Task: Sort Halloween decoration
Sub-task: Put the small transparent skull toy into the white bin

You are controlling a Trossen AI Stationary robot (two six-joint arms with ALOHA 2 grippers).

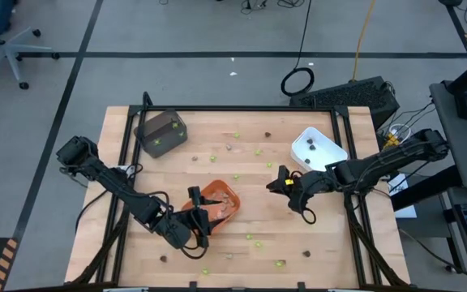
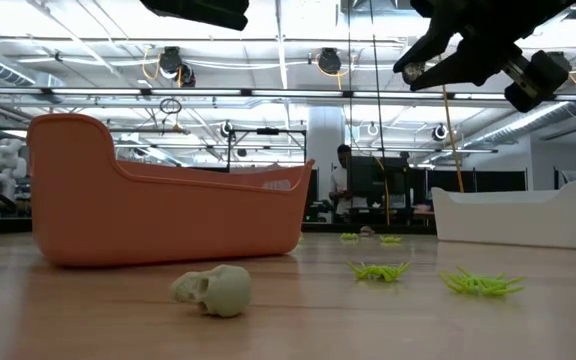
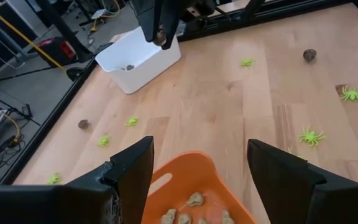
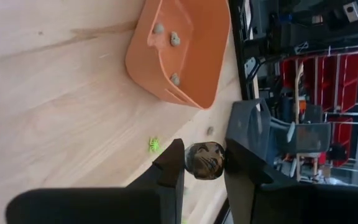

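The Halloween decoration is tiny pieces scattered on the wooden table: lime-green spiders [image 3: 311, 135], dark brown lumps [image 3: 309, 55] and a few tan-grey skulls [image 2: 213, 290]. More tan-grey pieces [image 3: 194, 200] lie in the orange tray [image 1: 227, 195]. My left gripper [image 3: 201, 165] hovers open over the tray's near-left end. Between the orange tray and the white tray [image 1: 314, 148], my right gripper [image 1: 280, 183] is raised above the table. It is shut on a dark brown piece [image 4: 205, 160]. My right gripper pinches the round dark brown piece [image 4: 205, 160] between its two fingers [image 4: 173, 165], at their free ends. The fingers slant down toward the table's left. The piece is lifted clear of the table.
A dark grey tray [image 1: 162, 131] stands at the far left, with something lime-green in it. The white tray holds dark pieces [image 3: 129, 67]. A raised black frame [image 1: 242, 108] edges the table. Bare wood lies between the trays.
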